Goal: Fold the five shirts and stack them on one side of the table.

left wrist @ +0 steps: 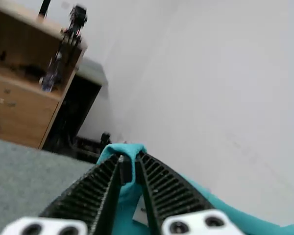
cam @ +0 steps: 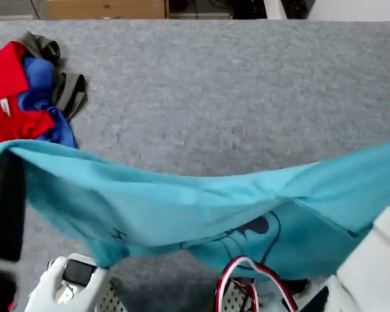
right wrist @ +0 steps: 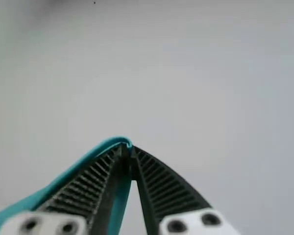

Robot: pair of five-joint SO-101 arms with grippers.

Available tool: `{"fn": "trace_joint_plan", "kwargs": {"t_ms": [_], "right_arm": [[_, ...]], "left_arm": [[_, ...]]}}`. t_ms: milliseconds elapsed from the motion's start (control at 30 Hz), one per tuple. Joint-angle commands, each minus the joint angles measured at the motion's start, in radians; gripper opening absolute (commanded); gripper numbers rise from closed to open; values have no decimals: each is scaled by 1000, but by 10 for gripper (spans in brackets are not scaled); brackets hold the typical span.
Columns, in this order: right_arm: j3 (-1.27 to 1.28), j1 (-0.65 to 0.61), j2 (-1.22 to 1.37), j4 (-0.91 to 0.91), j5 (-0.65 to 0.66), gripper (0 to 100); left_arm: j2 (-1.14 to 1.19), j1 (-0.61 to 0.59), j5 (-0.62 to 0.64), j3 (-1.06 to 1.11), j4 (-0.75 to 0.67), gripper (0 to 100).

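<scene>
1. Teal fabric spans the near half of the grey felt tabletop (cam: 234, 91): one shirt (cam: 201, 201) is held in the air, stretched from the left edge to the right edge. Its right end sits a little farther back, and its body sags in the middle. A dark printed figure (cam: 250, 231) shows on the hanging part.
2. The left end effector (left wrist: 128, 164) is clamped on a bunched corner of the shirt, and a nub of teal pokes out past its tips.
3. The right end effector (right wrist: 127, 149) is pinched shut on a thin edge of the same shirt. Only a sliver of cloth shows beyond its tips, so this looks like the weaker hold.
4. A crumpled pile (cam: 32, 91) of red, blue and olive garments lies at the far left, just beyond the shirt's left end.
5. The step in hand appears to be spreading the shirt flat before the first fold.
6. To do it well, lower both ends at the same rate so the top edge stays level and taut.
7. Let the hanging hem touch the felt first, then draw the shirt back so the body lays out smooth rather than bunching.
8. Avoid pulling the ends farther apart, since the thin right-hand pinch could slip.
9. Set the left end down clear of the pile so loose cloth is not dragged in.
</scene>
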Motion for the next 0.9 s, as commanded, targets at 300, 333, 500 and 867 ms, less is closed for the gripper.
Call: {"fn": "trace_joint_plan", "kwargs": {"t_ms": [300, 333, 500, 867], "right_arm": [[317, -209, 5, -11, 89, 4], [363, -245, 7, -12, 106, 4], [607, -375, 39, -71, 157, 4], [832, -504, 446, -330, 189, 4]], "left_arm": [[-41, -46, 0, 368, -103, 19], [-31, -66, 5, 433, -155, 19], [22, -140, 77, 763, -489, 19], [426, -190, 71, 985, -1066, 19]]}}
